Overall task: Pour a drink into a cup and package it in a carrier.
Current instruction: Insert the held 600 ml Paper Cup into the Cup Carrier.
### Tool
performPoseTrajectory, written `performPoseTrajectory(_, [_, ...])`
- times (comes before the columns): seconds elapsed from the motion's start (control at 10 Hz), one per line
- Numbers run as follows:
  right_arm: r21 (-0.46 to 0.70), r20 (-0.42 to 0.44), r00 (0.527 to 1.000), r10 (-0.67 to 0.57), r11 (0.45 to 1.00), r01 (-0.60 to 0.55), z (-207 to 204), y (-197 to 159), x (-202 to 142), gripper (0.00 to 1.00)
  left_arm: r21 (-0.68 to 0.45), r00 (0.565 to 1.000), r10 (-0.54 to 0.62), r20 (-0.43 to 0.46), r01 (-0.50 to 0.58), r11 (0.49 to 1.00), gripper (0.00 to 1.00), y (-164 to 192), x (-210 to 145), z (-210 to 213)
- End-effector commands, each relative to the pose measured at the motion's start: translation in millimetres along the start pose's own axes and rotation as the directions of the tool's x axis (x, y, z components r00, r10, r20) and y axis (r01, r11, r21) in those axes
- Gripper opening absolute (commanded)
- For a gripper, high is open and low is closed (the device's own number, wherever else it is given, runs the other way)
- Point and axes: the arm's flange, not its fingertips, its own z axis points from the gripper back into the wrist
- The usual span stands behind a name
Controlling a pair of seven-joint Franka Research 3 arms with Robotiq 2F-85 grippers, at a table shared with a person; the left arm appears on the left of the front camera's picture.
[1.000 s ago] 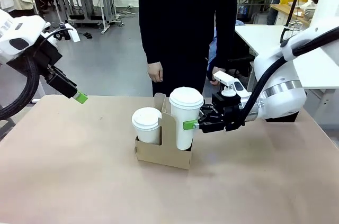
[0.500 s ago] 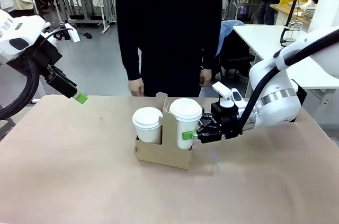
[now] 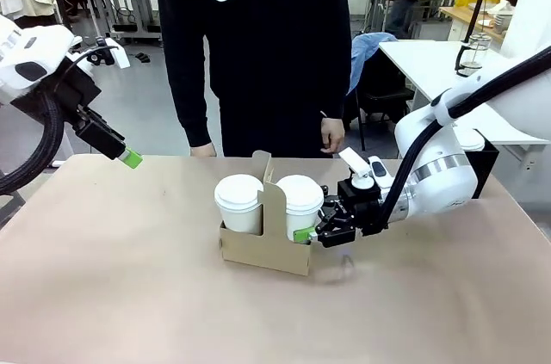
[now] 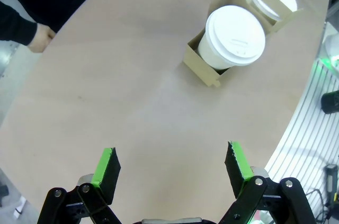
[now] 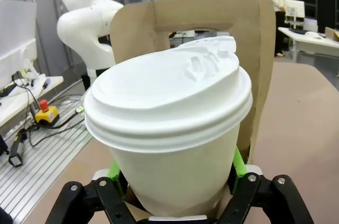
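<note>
From the front, the right gripper (image 3: 303,233) has its jaws clamped on the right-hand cup (image 3: 300,206), seated in the carrier (image 3: 265,248) on the table (image 3: 129,278) beside a second lidded cup (image 3: 238,202); the left gripper (image 3: 129,157) hangs well apart over the table's left side. The left wrist view shows the left jaws spread wide and empty, with the carrier and both cups far ahead. In the right wrist view the cup sits squarely between the green pads (image 5: 238,163), the carrier's handle tab just behind it.

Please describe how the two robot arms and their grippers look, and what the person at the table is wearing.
Both arms are glossy white with rounded joints and thick black cable hoses along them. The left gripper and right gripper are black two-finger units with bright green pads. The right arm has a silver band at its wrist. The person's sleeve belongs to a black top with white print.
</note>
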Motion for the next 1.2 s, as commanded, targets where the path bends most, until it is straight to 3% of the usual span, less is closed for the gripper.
performPoseTrajectory(0.0, [-0.004,-0.036,0.999,0.04,0.999,-0.04,1.9,-1.6,0.5,1.0,0.002,1.0,-0.007,0.002,0.007,1.0,1.0,0.6,0.0,0.5])
performPoseTrajectory(0.5, [-0.074,-0.074,0.996,-0.045,0.996,0.039,51.7,25.6,7.5,1.0,0.002,1.0,-0.007,0.002,0.007,1.0,1.0,0.6,0.0,0.5])
performPoseTrajectory(0.6, [-0.139,-0.084,0.991,-0.103,0.986,0.09,81.2,41.1,7.5,1.0,0.002,1.0,-0.007,0.002,0.007,1.0,1.0,0.6,0.0,0.5])
performPoseTrajectory(0.7, [-0.144,-0.084,0.991,-0.107,0.985,0.094,84.1,42.7,7.9,1.0,0.002,1.0,-0.007,0.002,0.007,1.0,1.0,0.6,0.0,0.5])
performPoseTrajectory(0.9, [-0.28,-0.103,0.975,-0.198,0.946,0.163,135.6,71.8,20.9,1.0,0.002,1.0,-0.007,0.002,0.007,1.0,1.0,0.6,0.0,0.5])
performPoseTrajectory(1.1, [-0.372,-0.135,0.957,-0.257,0.908,0.191,161.5,95.1,32.9,1.0,0.002,1.0,-0.007,0.002,0.007,1.0,1.0,0.6,0.0,0.5])
